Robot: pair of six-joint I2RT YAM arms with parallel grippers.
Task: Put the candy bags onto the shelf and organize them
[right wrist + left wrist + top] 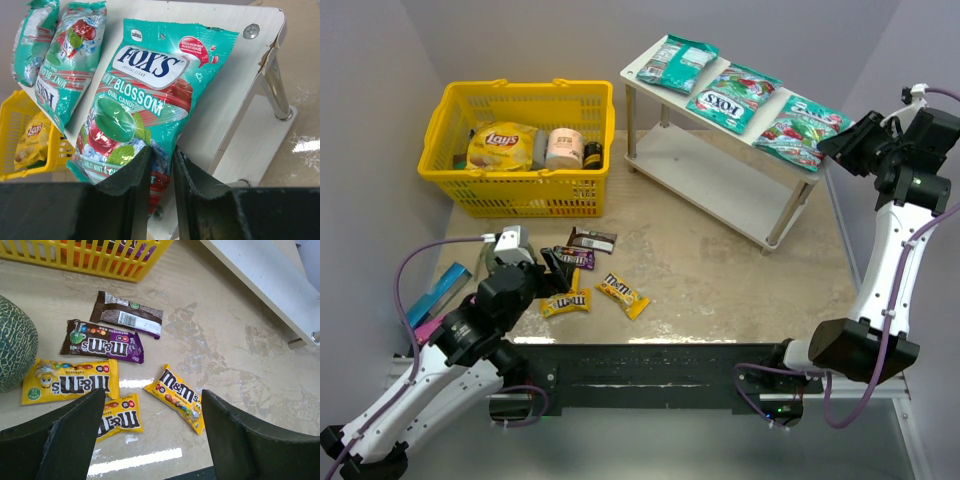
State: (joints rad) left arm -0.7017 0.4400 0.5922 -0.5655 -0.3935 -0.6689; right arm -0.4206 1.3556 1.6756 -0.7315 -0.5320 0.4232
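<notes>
On the beige marbled counter [720, 270], between pale grey walls, three teal candy bags [733, 97] lie in a row on the top board of the white shelf [710, 165]. The small M&M's packets [177, 396] lie flat on the counter under the left jaws, which gape wide and hold nothing. The right jaws stand a slim gap apart at the lower edge of the end Fox's bag [145, 95]; whether they pinch it I cannot tell. The packets look light, limp and slick, so each is probably best pinched across its narrow width or at a crimped end seam.
</notes>
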